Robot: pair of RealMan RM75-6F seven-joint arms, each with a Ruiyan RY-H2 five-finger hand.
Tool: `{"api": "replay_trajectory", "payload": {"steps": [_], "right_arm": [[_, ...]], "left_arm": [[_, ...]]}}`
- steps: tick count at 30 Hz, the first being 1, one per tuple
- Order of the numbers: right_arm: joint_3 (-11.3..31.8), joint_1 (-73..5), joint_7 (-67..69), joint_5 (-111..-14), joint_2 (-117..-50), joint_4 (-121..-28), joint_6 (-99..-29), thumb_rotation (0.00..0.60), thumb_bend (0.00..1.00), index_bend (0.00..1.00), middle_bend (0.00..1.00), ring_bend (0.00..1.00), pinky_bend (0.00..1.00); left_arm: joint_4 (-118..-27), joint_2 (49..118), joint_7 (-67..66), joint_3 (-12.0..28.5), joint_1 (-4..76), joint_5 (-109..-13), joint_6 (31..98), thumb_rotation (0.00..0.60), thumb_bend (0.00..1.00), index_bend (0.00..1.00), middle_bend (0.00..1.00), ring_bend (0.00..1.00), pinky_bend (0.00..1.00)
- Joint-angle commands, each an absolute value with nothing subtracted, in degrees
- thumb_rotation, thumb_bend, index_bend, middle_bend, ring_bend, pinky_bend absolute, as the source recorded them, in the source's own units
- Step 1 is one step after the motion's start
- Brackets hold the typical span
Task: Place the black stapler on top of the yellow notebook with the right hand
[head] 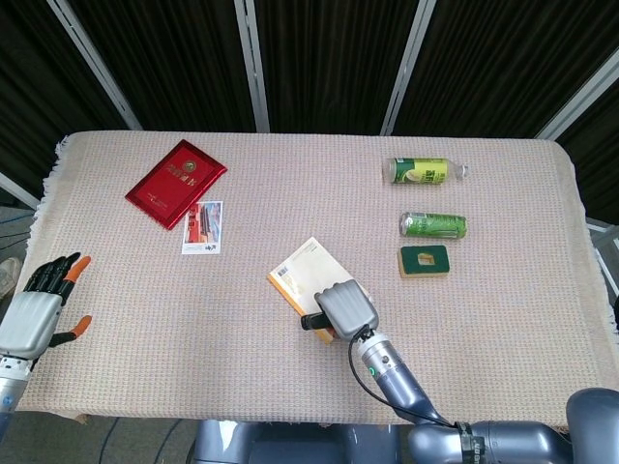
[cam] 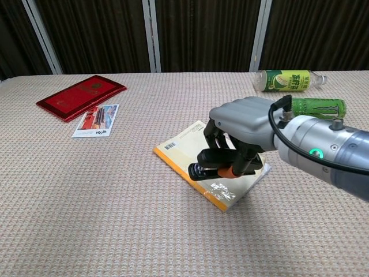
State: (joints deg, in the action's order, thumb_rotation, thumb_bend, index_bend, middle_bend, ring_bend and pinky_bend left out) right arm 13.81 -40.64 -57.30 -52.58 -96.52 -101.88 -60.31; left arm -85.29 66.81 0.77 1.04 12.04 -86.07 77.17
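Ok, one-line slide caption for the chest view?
Right hand holds the black stapler over the yellow notebook; red booklet far left.

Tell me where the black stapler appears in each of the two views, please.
Head view: the black stapler is low, near the centre, gripped by the right hand over the yellow notebook.
Chest view: the stapler is at the centre, in the fingers.
Shared landmark: the yellow notebook.

Beige woven tablecloth (head: 145, 290), dark curtains (head: 319, 58) with pale metal struts (head: 253, 63) behind.
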Motion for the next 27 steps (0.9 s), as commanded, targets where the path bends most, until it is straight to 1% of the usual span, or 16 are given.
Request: {"api": "replay_trajectory", "payload": {"steps": [1, 8, 16, 23, 27], "right_arm": [[14.20, -42.12, -57.47, -50.82, -97.71, -100.35, -59.88, 0.600, 0.25, 0.63, 0.60, 0.56, 0.66], [15.20, -45.23, -55.47, -47.63, -99.08, -95.86, -58.04, 0.600, 0.25, 0.63, 0.60, 0.56, 0.66], [16.18, -47.69, -52.01, -44.90, -99.15, -90.49, -55.21, 0.600, 0.25, 0.63, 0.60, 0.56, 0.66], [15.58, -49.50, -49.17, -43.82, -99.33, -86.82, -53.11, 0.600, 0.25, 0.62, 0.60, 0.56, 0.66], [15.00, -50.12, -48.25, -43.62, -99.71, -85.75, -52.98, 0.600, 0.24, 0.60, 0.59, 0.56, 0.66]], "left_arm": [[-85.14, 66.79, 0.97, 1.04, 12.06, -85.97, 77.05, 0.600, 0.30, 0.00, 0.00, 0.00, 0.08], [-84.66, 66.96, 1.16, 1.19, 12.23, -85.33, 76.43, 0.600, 0.31, 0.00, 0.00, 0.00, 0.08], [-83.99, 67.35, 0.92, 1.58, 12.59, -83.81, 75.06, 0.600, 0.30, 0.00, 0.00, 0.00, 0.08], [-83.69, 67.75, 0.28, 1.61, 12.87, -82.98, 74.00, 0.600, 0.30, 0.00, 0.00, 0.00, 0.08], [-83.56, 67.80, 0.32, 1.60, 12.89, -82.85, 73.86, 0.600, 0.31, 0.00, 0.00, 0.00, 0.08]]}}
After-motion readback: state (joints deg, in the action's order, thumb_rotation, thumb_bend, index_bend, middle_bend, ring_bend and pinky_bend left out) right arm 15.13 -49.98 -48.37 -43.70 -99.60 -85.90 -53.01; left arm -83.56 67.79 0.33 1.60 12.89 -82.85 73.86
